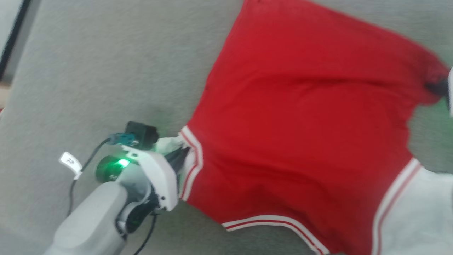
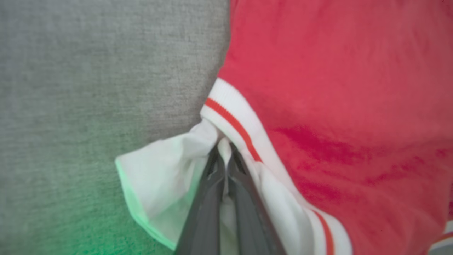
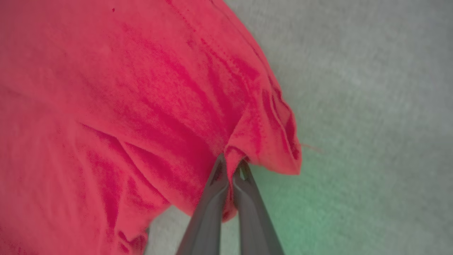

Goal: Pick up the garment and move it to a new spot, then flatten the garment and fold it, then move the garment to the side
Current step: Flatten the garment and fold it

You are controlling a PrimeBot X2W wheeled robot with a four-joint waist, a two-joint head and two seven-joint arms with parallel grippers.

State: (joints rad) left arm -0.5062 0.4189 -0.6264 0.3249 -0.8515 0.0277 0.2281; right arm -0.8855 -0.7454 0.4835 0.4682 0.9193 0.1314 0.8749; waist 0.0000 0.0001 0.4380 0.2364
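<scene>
Garment [image 1: 300, 106]: a red T-shirt with white sleeves and striped trim, stretched out between both arms over a grey cloth-covered surface [image 1: 88, 71]. It rests on the surface, with at most the gripped edges held just above it. Left gripper [image 2: 223, 150]: the jaws are closed narrow on a bunch of the white sleeve [image 2: 155, 177], just beside the striped seam. Right gripper [image 3: 231, 166]: the jaws are pinched shut on a gathered red hem corner [image 3: 269, 141]. Handling is judged light, limp and not fragile. Sagging and wrinkling are expected wherever the cloth is unsupported. A fold of cloth at a seam or corner is judged a safer hold than a single edge. The whole spread and the pull creases across the body are given by the head view. The cloth actually caught between the jaws, blurred there, is resolved in the wrist views.
</scene>
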